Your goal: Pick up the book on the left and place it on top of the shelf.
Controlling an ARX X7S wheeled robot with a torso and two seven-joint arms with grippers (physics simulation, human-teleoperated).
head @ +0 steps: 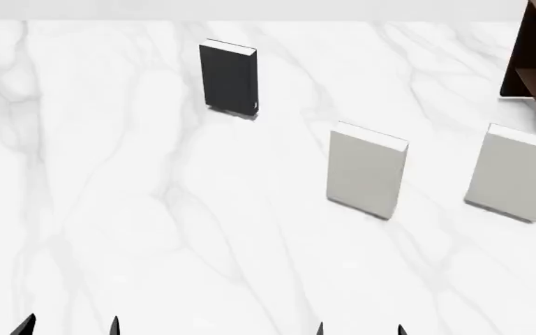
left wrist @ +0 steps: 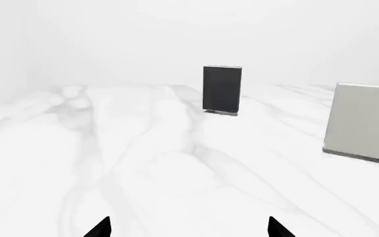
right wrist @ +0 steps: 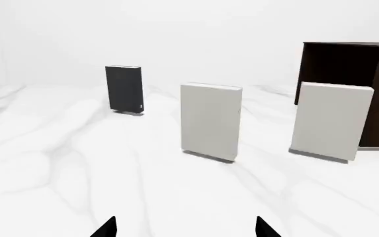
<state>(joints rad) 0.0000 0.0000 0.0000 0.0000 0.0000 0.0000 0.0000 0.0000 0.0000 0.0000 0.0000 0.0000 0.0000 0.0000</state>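
Black book (head: pixel 228 77) upright, apart

All three renders are bright and evenly lit, with soft, diffuse light and no glare on the white marble table (head: pixel 109 174). Shadows are faint: only a thin dark strip shows at the foot of the book (head: pixel 229 77) and of the grey books (head: pixel 368 169), so no light direction can be read. Everything is sharp from near to far, without blur or edge distortion.
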